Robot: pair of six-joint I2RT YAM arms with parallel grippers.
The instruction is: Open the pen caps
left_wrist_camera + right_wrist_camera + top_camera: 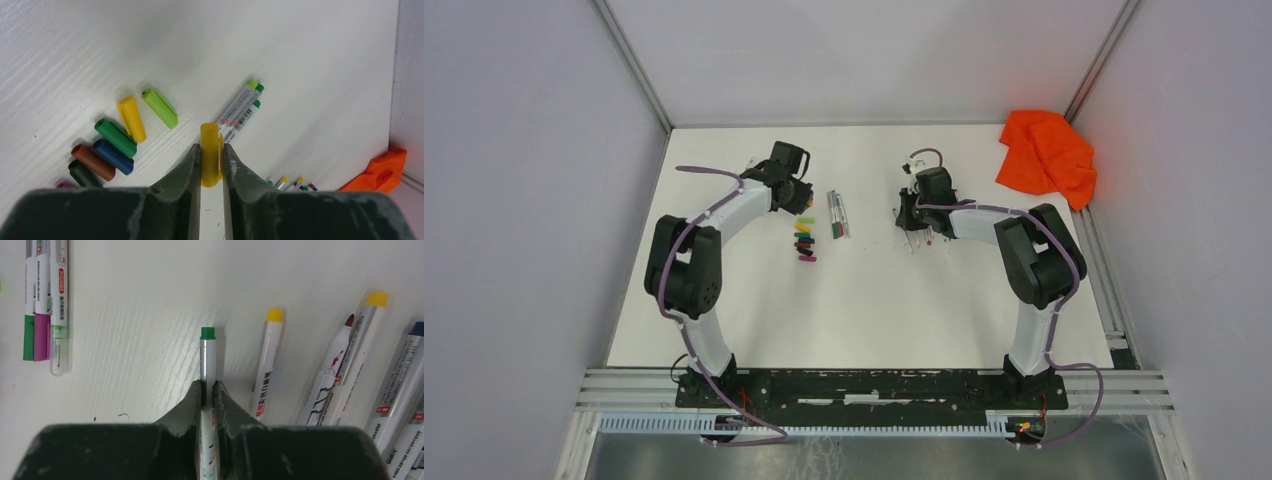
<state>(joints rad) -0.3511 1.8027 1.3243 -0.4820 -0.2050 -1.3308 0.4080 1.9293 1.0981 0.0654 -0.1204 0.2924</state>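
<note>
In the left wrist view my left gripper (211,147) is shut on a yellow pen cap (210,150), held above the table. Below it lie loose pen caps: yellow (132,118), light green (160,108), green (116,137), blue (113,156), brown (93,162) and black (83,173). My right gripper (208,383) is shut on a grey-white pen (207,357) with a green end, its barrel running between the fingers. From above, the left gripper (796,195) hangs by the cap pile (804,242); the right gripper (911,215) is mid-table.
Three pens (837,215) lie side by side between the arms, seen also as pens (42,300) at the right wrist view's left edge. Several more pens (345,370) lie beside the right gripper. An orange cloth (1046,155) sits in the far right corner.
</note>
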